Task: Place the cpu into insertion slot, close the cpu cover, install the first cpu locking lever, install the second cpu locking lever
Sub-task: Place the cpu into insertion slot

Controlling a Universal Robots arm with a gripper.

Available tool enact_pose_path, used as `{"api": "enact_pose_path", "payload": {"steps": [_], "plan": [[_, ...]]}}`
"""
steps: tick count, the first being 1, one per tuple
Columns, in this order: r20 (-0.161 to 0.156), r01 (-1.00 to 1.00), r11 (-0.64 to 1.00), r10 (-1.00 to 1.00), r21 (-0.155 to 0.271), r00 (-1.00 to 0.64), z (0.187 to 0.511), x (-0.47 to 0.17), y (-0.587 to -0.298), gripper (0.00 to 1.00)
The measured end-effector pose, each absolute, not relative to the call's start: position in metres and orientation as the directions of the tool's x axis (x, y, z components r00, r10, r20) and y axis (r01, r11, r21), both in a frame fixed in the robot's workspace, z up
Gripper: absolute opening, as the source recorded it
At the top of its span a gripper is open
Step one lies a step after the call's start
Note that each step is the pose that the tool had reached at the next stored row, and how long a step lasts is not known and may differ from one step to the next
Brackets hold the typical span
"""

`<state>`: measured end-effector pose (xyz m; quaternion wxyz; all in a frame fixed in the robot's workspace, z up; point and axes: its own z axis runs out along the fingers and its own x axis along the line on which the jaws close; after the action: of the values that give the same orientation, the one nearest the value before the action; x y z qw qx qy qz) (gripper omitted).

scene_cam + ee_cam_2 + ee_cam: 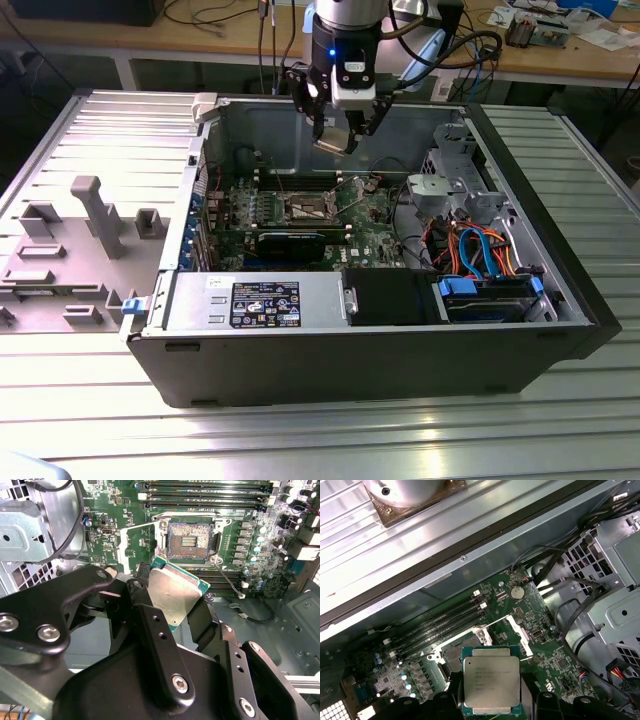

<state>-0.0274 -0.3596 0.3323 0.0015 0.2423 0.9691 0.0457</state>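
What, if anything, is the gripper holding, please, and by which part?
The gripper holds the cpu, pinched by two opposite side edges.

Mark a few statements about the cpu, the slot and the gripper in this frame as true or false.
1. The gripper holds the cpu. True.
2. The cpu sits in the insertion slot. False: the slot is empty and the cpu is held above the board.
3. The computer case lies open, its green circuit board exposed. True.
4. The gripper hangs beside the case, over the ribbed table. False: it hangs over the open case.
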Motion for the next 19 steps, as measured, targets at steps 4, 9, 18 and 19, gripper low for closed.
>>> {"api": "enact_pose_path", "payload": {"steps": [4, 9, 18, 19], "plan": [[0.019, 0.475, 0.876, 0.475, 0.089, -0.880, 0.3323, -0.0274, -0.3596, 0.55], [0.019, 0.479, 0.873, 0.480, 0.089, -0.877, 0.3323, -0.0274, -0.3596, 0.55], [0.019, 0.491, 0.867, 0.491, 0.089, -0.871, 0.3323, -0.0274, -0.3596, 0.55], [0.019, 0.492, 0.866, 0.492, 0.089, -0.870, 0.3323, -0.0274, -0.3596, 0.55]]}}
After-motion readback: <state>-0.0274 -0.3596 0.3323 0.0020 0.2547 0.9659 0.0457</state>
